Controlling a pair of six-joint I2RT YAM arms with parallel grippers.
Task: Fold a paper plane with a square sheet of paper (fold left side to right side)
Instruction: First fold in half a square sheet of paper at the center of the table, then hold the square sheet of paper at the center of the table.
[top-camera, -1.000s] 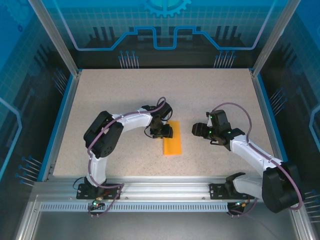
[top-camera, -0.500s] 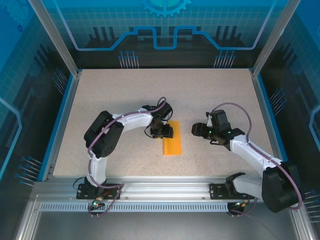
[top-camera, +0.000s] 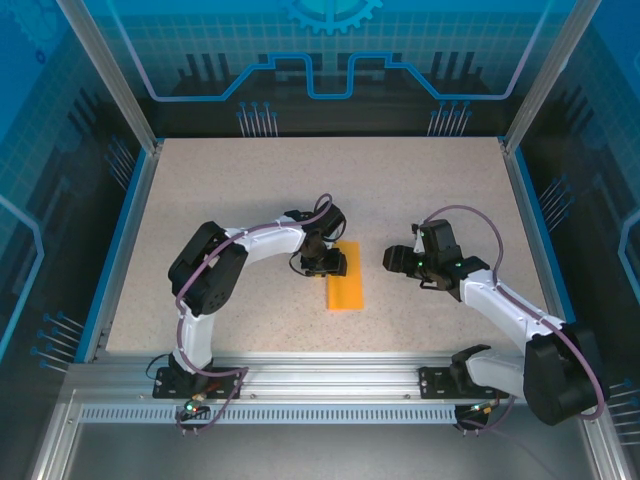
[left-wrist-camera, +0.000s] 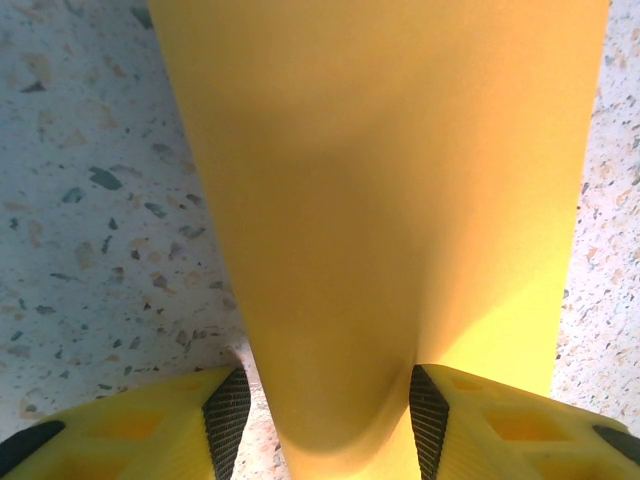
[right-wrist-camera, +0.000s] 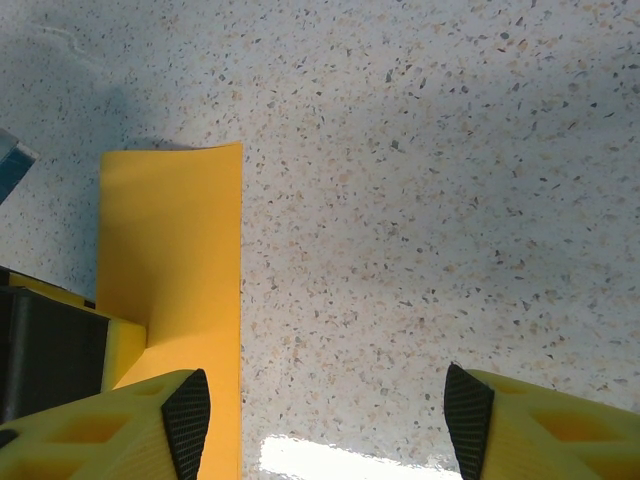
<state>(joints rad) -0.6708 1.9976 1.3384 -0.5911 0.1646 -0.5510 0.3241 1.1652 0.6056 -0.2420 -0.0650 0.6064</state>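
Entry, paper fold.

Orange paper (top-camera: 345, 290): it lies on the speckled table (top-camera: 400, 190) as a narrow strip, long edges running away from my bases. The colour is plain and I see no marks. In the right wrist view its far end lifts slightly off the table and casts a thin shadow past that edge.

Left gripper (top-camera: 325, 263): it sits over the far left part of the paper, wrist bent down onto it. In the left wrist view the paper rises as a rounded hump and runs straight between my two pads (left-wrist-camera: 228, 420). The right pad touches the hump. Beside the left pad a thin sliver of table shows between pad and paper. The jaws stand partly apart with the paper in the gap. I cannot tell whether they are actually pinching it or just straddling it.

Right gripper (top-camera: 393, 259): it is to the right of the paper, close by but not on it, and points toward it. Its jaws are spread wide with bare table between them and nothing held. In the right wrist view the left fingertip hangs just at the paper's right edge, and the right fingertip is well clear of it.
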